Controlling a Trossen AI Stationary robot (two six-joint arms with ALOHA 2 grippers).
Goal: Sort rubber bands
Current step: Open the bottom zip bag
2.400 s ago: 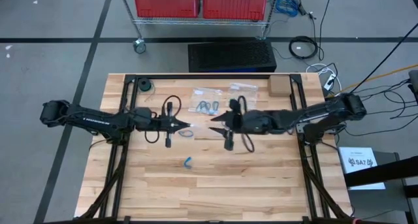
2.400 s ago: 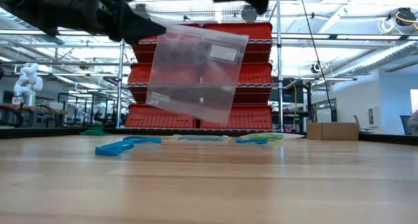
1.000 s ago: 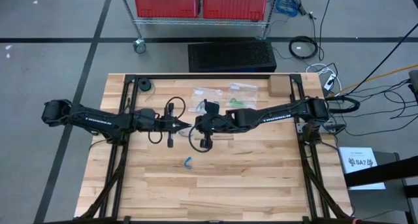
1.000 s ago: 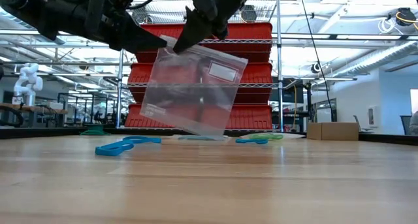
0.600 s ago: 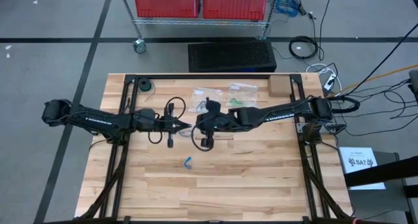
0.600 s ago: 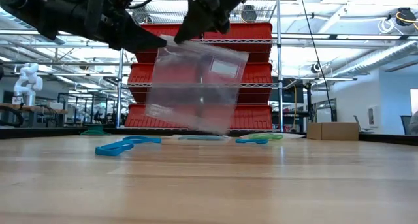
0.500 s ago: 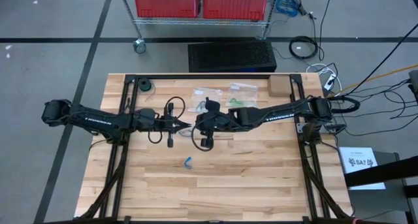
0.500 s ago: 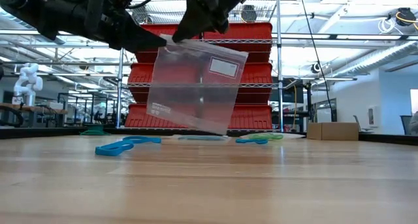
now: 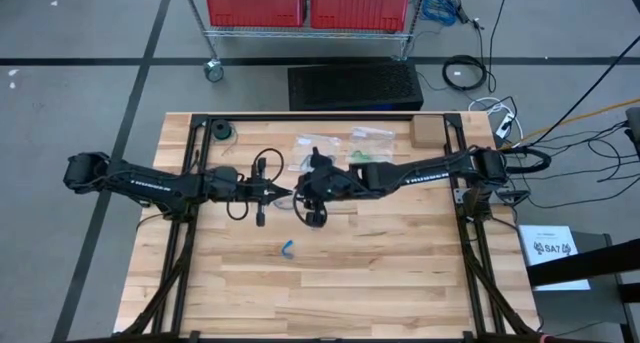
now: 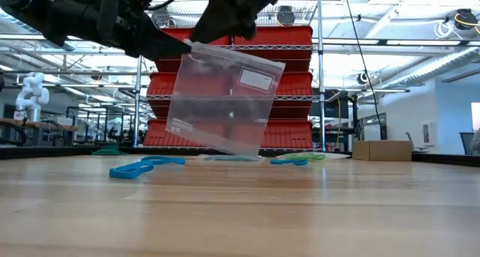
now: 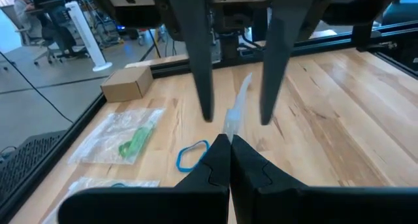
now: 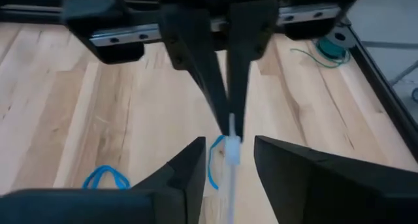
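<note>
Right gripper (image 9: 297, 196) swung in from mid-table to the left gripper (image 9: 290, 194), closed beside the hanging clear bag (image 10: 223, 98), then spread its fingers, bag swayed slightly

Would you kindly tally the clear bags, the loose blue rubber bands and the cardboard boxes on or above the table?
Clear bags: 3
Loose blue rubber bands: 2
Cardboard boxes: 1
Total: 6

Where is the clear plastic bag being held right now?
The clear plastic bag hangs above mid-table, pinched at its top edge by the left gripper, with the right gripper open around that edge.
</note>
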